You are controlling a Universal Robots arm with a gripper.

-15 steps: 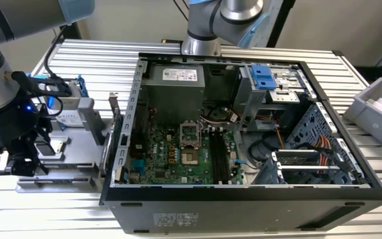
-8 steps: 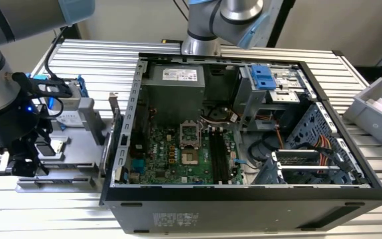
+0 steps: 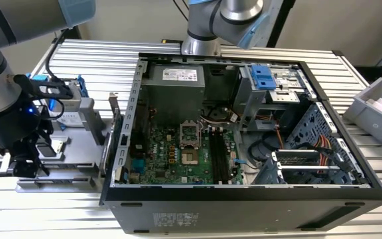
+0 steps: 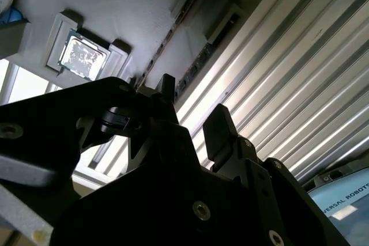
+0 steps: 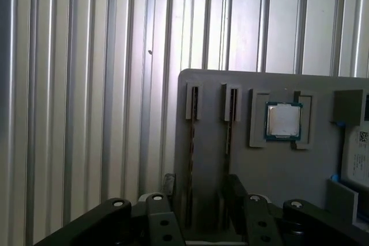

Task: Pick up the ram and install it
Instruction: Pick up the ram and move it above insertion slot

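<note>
The ram (image 5: 190, 159) is a thin dark strip standing on edge in the outer of two long slots of a grey parts tray (image 5: 213, 82), close to the tray's edge. In the second wrist view the ram (image 4: 197, 60) runs into the gap between my fingers. My gripper (image 5: 200, 191) is open and low over the tray, one finger on each side of the strip and apart from it. In the exterior view my gripper (image 3: 22, 167) is at the exterior view's left, beside the open computer case. The motherboard's long black slots (image 3: 219, 154) lie inside the case.
A small square silver chip (image 5: 283, 120) sits in a tray recess beside the slots. A silver drive in a blue bracket (image 3: 65, 99) stands at the tray's far end. The case wall (image 3: 121, 144) rises between the tray and the motherboard. A grey bin (image 3: 380, 107) is at the exterior view's right.
</note>
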